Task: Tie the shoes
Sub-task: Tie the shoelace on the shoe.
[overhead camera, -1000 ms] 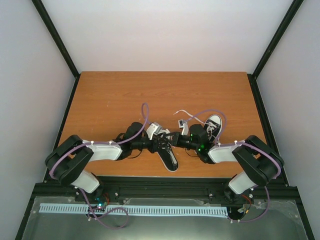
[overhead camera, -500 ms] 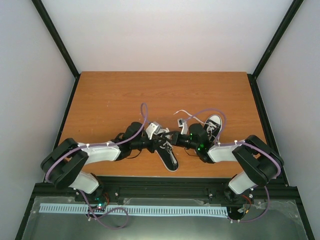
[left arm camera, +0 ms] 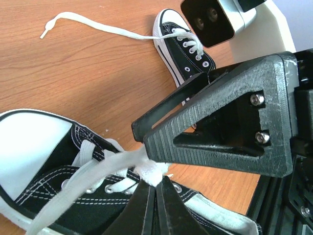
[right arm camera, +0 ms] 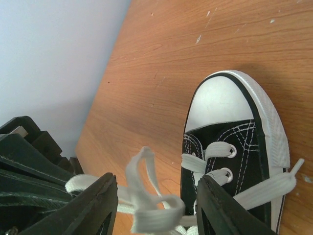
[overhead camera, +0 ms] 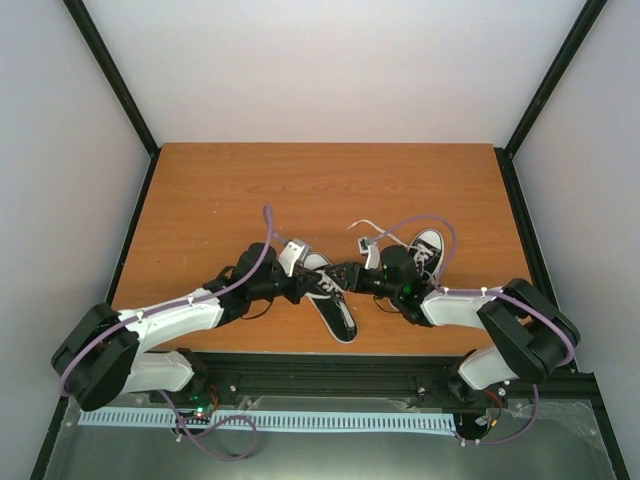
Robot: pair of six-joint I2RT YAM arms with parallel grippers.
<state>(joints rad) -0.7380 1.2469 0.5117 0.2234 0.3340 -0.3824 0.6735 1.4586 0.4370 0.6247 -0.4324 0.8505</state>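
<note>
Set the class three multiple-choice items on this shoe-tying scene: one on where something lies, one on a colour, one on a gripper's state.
1. In the top view, where does the far shoe lie against the near shoe?
A. Behind it, to the right
B. On top of it
C. In front, to the left

2. The laces are:
A. red
B. white
C. black

3. The left gripper is:
A. wide open, holding nothing
B. out of view
C. shut on the near shoe's lace

Answers:
1 A, it sits further back and right on the table.
2 B, both shoes show white laces.
3 C, the left wrist view shows its fingers pinched on that lace.
</note>
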